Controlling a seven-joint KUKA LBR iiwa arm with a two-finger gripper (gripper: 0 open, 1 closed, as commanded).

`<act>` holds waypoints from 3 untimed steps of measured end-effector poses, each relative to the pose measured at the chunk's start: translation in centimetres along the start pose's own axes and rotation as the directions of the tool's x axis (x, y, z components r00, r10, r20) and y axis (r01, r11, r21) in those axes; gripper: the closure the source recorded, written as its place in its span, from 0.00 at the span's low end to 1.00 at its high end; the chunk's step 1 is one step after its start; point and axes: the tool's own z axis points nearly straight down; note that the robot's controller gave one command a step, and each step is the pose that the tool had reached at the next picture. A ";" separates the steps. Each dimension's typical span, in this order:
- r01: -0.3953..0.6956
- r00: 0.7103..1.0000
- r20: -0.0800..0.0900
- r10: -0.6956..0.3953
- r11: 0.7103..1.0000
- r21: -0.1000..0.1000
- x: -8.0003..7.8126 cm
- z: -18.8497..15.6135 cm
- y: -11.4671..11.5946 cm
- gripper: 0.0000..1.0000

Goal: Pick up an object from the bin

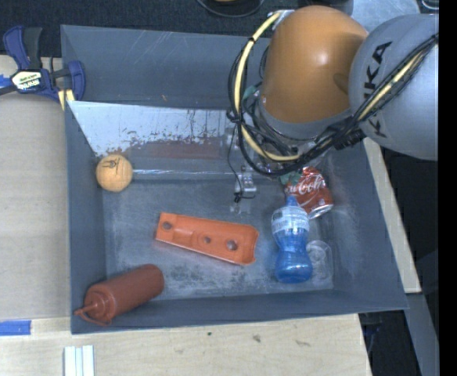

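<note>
My gripper [242, 188] hangs below the orange dome, over the bin floor near the back wall, with nothing seen in it. Just in front of it lies a flat orange block with holes [205, 239], set slightly aslant. To its right lies a small blue bottle [291, 247], cap pointing to the back. A crushed red cola can [311, 191] sits behind the bottle, partly under the arm's cables.
A tan ball [114, 172] rests by the left wall. A dark red squeeze bottle [124, 291] lies in the front left corner. A small clear piece [319, 252] lies beside the blue bottle. The arm covers the bin's back right.
</note>
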 end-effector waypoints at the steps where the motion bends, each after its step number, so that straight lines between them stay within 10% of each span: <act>1: -0.003 1.000 0.009 0.003 1.000 -0.001 -0.1 -0.5 -0.1 0.00; 2: 0.155 0.988 0.006 -0.155 0.988 0.000 4.6 6.8 -2.0 0.00; 3: 0.133 0.991 0.015 -0.133 0.991 -0.002 6.1 5.8 3.3 0.00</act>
